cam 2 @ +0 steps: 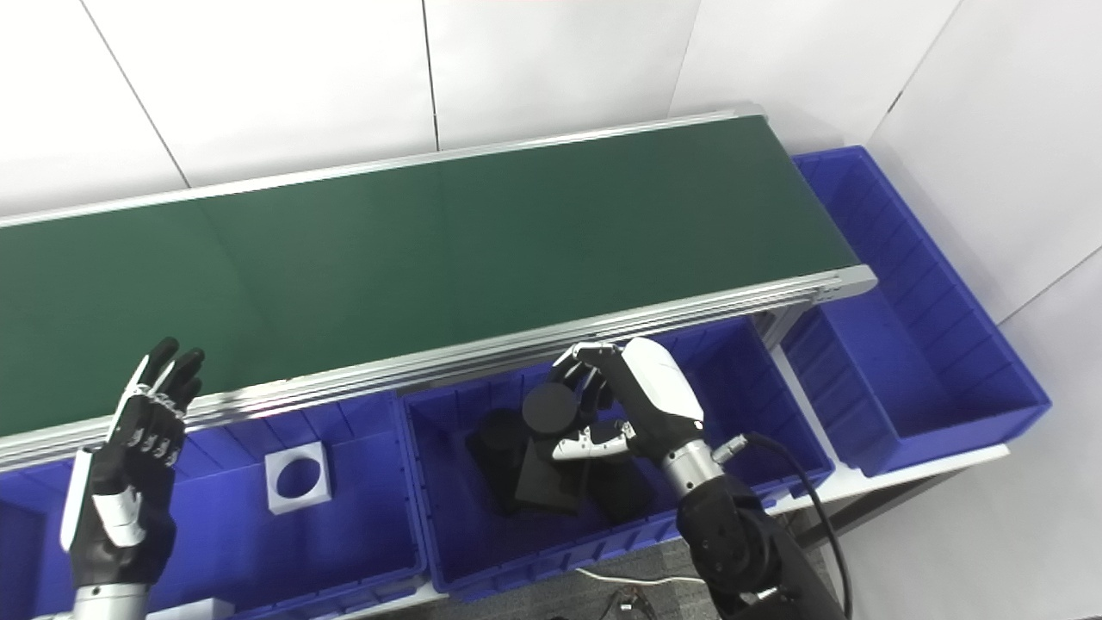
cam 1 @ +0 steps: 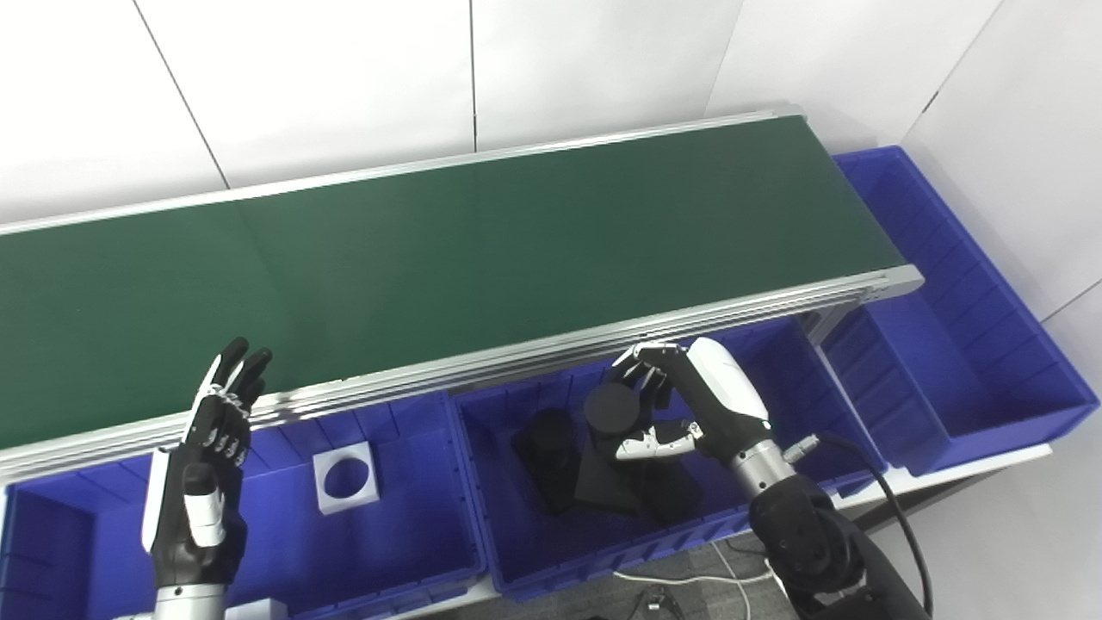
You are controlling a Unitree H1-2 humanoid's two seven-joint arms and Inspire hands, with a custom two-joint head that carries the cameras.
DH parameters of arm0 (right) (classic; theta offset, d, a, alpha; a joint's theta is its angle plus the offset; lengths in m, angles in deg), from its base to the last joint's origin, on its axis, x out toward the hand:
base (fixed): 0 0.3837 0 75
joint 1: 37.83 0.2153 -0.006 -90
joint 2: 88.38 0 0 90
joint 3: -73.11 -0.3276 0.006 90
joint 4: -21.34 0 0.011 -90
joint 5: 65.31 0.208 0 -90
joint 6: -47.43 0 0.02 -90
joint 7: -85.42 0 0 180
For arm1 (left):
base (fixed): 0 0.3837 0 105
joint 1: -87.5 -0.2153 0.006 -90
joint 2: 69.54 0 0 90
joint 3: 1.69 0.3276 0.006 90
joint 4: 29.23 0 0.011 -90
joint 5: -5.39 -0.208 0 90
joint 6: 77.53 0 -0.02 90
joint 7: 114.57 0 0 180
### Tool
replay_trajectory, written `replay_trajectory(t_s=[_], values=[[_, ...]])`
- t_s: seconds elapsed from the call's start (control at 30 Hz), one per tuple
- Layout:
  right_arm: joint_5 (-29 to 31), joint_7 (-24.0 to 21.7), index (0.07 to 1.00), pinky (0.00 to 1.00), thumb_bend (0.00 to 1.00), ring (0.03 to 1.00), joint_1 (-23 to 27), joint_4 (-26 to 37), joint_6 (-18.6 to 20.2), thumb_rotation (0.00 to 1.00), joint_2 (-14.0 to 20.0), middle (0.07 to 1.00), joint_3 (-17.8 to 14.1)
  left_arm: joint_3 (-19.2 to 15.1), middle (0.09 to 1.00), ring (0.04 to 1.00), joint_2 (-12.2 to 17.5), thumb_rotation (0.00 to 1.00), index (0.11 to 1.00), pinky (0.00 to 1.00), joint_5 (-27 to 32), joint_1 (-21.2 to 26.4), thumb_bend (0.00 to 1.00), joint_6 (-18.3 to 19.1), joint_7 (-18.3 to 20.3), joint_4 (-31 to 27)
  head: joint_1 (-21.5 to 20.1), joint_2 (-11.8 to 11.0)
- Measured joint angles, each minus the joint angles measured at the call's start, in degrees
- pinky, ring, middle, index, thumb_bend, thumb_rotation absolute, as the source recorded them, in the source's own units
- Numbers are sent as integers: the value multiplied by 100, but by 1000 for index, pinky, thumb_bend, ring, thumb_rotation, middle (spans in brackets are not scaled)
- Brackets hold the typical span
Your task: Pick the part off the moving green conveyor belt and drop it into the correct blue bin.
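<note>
Lower centre, the right hand (cam 1: 680, 405) holds a black part (cam 1: 611, 409) over the middle bin (cam 1: 482, 482); release it low. The left hand (cam 1: 211, 465) waits, fingers spread.

Head cameras side by side, looking down, conveyor belt (cam 1: 448, 258) shared

Black-fingered right robot hand (cam 1: 680, 405) with white shell, silver wrist, black cable.

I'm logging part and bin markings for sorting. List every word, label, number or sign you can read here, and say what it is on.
None can be read: no text shows on the conveyor belt, the blue bins, the white part, the black parts, or either hand, left hand and right hand.
</note>
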Motion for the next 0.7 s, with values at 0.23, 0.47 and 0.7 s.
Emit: replay_trajectory(t_s=[0.23, 0.47, 0.7], values=[[-116, 6, 544, 318, 511, 373, 74, -224, 0, 0, 0, 464, 60, -17, 896, 943, 3, 1000, 926, 962, 12, 4, 843, 0, 2, 2, -9, -18], [-224, 8, 529, 341, 513, 394, 109, -314, 6, 0, 2, 492, 60, -14, 895, 942, 0, 1000, 929, 961, 11, 32, 836, 0, 2, 5, 26, -61], [-544, -137, 604, 580, 829, 659, 152, -312, 18, 132, 105, 698, 158, -21, 892, 939, -1, 1000, 928, 957, 13, 44, 831, 0, 3, 8, 44, -79]])
